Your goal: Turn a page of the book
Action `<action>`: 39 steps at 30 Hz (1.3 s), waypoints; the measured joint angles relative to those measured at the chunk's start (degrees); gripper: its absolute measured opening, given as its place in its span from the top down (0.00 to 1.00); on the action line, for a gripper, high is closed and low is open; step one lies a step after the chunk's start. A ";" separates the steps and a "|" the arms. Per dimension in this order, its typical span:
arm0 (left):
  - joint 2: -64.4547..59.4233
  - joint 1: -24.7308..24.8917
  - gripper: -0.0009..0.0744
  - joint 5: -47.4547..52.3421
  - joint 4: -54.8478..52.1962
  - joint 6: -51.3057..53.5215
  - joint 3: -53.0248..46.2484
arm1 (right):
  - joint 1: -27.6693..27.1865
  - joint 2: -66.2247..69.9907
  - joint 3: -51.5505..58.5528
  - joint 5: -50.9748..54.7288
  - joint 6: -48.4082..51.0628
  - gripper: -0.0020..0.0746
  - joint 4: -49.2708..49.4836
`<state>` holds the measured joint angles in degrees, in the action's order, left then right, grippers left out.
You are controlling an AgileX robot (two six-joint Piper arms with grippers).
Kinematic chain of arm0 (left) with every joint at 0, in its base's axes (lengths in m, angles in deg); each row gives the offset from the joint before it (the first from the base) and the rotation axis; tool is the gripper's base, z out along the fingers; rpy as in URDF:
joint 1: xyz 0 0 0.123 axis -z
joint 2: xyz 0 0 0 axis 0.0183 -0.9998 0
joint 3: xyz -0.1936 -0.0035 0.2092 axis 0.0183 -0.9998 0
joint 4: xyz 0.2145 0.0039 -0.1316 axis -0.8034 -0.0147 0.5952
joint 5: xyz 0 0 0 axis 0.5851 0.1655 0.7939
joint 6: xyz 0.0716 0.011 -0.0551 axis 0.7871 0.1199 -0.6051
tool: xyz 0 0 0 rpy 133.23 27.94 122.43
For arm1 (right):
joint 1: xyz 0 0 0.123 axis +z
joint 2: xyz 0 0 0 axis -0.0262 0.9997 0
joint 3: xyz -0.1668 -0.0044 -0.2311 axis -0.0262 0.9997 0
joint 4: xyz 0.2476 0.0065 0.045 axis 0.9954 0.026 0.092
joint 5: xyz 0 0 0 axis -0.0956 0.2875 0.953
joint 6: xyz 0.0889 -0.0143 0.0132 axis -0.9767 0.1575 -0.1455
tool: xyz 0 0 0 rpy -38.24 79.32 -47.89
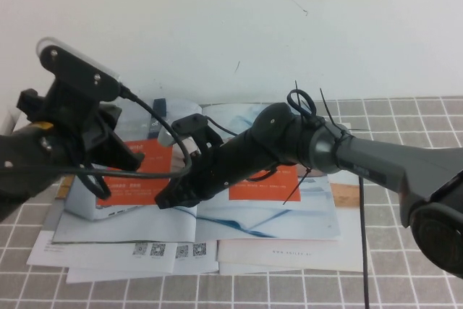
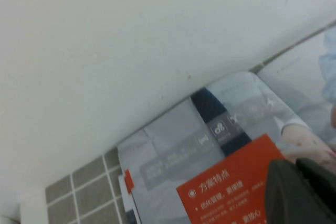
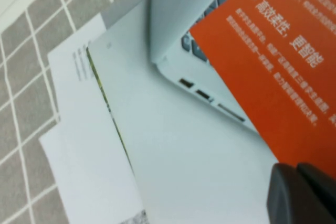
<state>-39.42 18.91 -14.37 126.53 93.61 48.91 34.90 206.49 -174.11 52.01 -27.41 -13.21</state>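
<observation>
**Supervisor:** Item one, the book. Where is it?

**Operator:** The book (image 1: 217,208) lies open and flat on the grey tiled table (image 1: 405,265), close to the white wall (image 1: 217,19), on top of a loose pile of white booklets (image 1: 123,258) whose edges stick out toward my side. Orange text panels show on both halves of the spread.

**Supervisor:** Item two, the page.

**Operator:** I read the page (image 3: 210,145) as the sheet now lying on the left half. The right wrist view shows a pale laptop photo and an orange panel on it, flat, its outer edge resting over the booklets. I see no forklift face, so I judge that side is turned down.

**Supervisor:** Item three, grippers.

**Operator:** The right gripper (image 1: 173,195) reaches across the spine and sits low over the left half, near its orange panel. Its fingertips (image 3: 302,192) look pressed together, with no paper between them, so I call it clenched on nothing. The left gripper (image 1: 119,157) hovers above the book's far left part; only one dark tip shows in its wrist view, but it is shut on nothing.

**Supervisor:** Item four, progress.

**Operator:** My judgement: the turn looks essentially done. No sheet stands up or curls mid-swing, and neither arm holds paper that I can see. What is left, I think, is lifting the right arm clear of the spread without dragging the glossy sheet, then parking both arms.
</observation>
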 joint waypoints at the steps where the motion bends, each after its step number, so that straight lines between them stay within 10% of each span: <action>1: -1.25 0.00 0.99 0.00 0.00 0.00 0.00 | 0.00 0.00 -0.04 0.55 0.01 0.98 -0.12; 17: -8.21 0.00 0.99 0.37 2.31 -1.11 0.00 | -0.11 -5.42 0.22 6.14 -0.58 0.98 -7.33; 27: 4.53 -0.27 0.99 20.28 -1.66 2.93 0.00 | -4.26 -16.06 0.32 7.03 -3.29 0.98 -7.92; 39: 25.86 -6.79 0.99 40.57 -3.12 -7.33 -0.09 | -13.46 -38.96 0.32 19.10 -23.78 0.98 -38.91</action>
<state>-13.55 12.12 26.20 123.41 86.28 48.82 21.44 167.53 -173.79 71.11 -51.19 -52.12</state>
